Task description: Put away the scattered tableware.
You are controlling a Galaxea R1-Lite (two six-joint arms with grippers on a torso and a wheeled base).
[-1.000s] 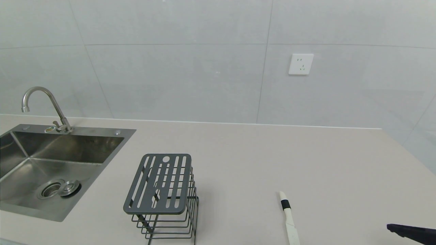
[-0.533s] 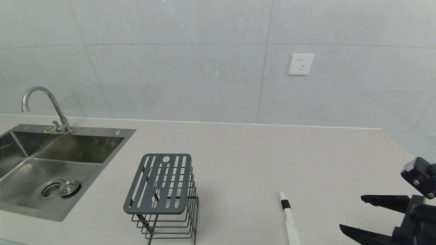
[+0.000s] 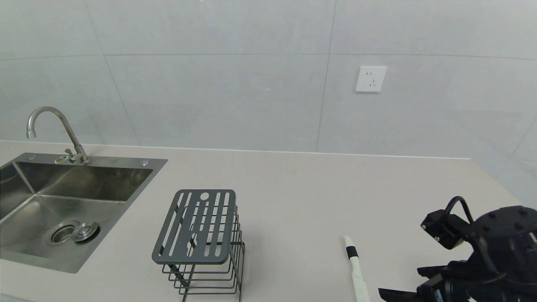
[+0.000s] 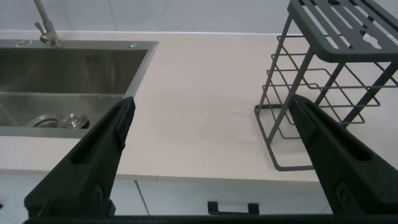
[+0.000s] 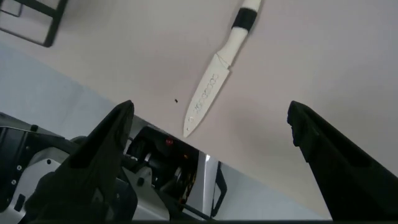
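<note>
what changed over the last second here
The right gripper, open, came in from the right edge of the head view and moved left toward the knife, which it has not taken hold of. The knife, the rack and the sink stayed as they were.

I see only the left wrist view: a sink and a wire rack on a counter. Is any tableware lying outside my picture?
Observer: Yes. A white knife lies flat on the counter, to the right of the rack.
Operator: Which way does it point?
Observer: Its handle points toward the wall, its blade tip toward the counter's front edge.
Operator: And the right gripper?
Observer: The right gripper is open, close to the knife's blade on its right side.
</note>
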